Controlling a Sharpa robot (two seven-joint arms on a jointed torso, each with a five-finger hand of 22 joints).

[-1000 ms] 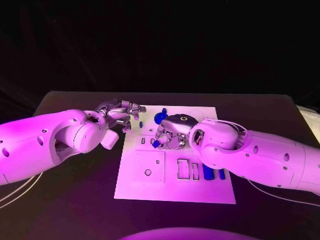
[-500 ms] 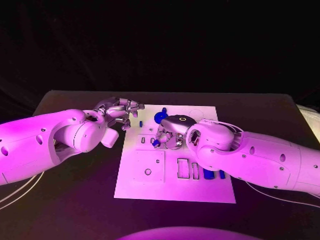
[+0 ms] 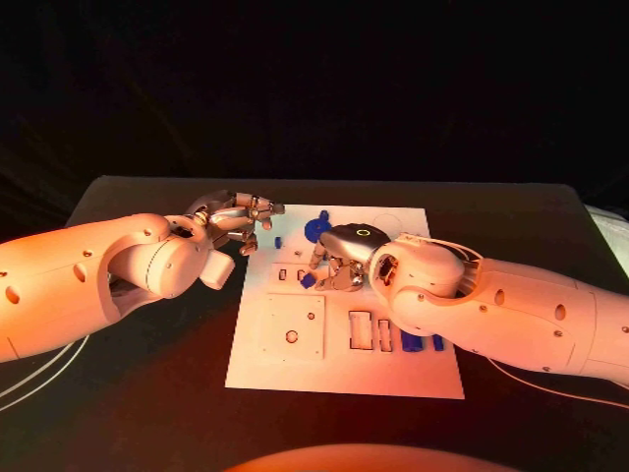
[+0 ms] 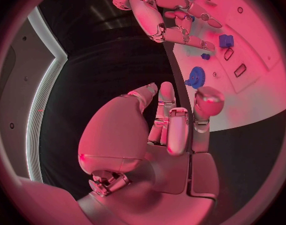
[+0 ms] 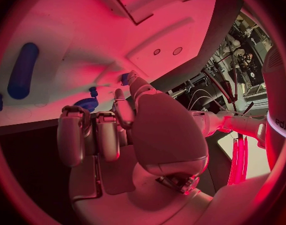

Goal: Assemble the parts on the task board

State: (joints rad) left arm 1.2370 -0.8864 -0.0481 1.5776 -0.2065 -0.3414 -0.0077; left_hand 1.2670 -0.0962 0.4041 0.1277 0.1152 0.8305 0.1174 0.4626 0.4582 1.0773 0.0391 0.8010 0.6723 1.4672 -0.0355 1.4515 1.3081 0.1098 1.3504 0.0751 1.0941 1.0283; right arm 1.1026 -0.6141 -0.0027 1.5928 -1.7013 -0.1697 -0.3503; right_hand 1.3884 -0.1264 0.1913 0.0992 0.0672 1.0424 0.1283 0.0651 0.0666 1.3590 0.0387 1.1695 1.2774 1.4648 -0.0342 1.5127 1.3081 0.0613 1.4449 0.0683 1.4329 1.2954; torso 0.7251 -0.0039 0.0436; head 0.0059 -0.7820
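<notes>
Nearest, two blue bars (image 3: 418,341) lie on the white board (image 3: 343,374), beside its slots. Further in, the right hand (image 3: 334,272) hovers over small blue pieces, fingers curled; whether it holds one I cannot tell. Beyond, the left hand (image 3: 238,218) hangs at the board's far-left edge above the dark surface (image 3: 144,393), fingers loosely apart and empty, near a blue gear (image 3: 316,230).

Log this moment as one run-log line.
left hand: empty, at task board edge | right hand: over board middle, grasp unclear | blue gear: on board

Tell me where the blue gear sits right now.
In the head view the blue gear lies near the task board's far edge, between the left robot hand and the right robot hand.
</notes>
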